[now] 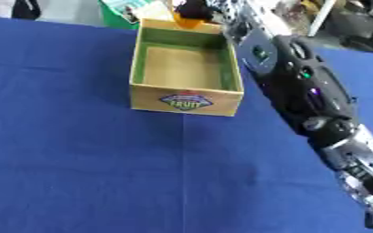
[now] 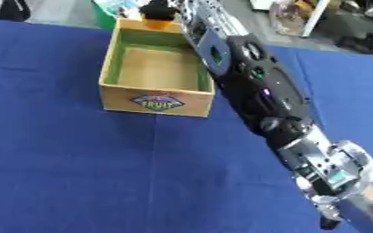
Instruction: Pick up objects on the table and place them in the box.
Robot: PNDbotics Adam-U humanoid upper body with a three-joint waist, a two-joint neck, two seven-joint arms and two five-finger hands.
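Note:
A cardboard box [image 1: 186,101] with green inner walls and a "FRUIT" label on its front stands on the blue table [image 1: 70,150], near the far middle. Its floor shows nothing inside. My right arm [image 1: 301,86] runs from the lower right corner up along the box's right side. Its hand holds a black and orange object over the box's far rim, the fingers out of view. My left hand shows in neither view.
A green container [image 1: 116,12] with pale items in it stands just behind the box at the table's far edge. Dark clutter and a white post [image 1: 323,16] lie beyond the far right edge. Blue cloth stretches left of and in front of the box.

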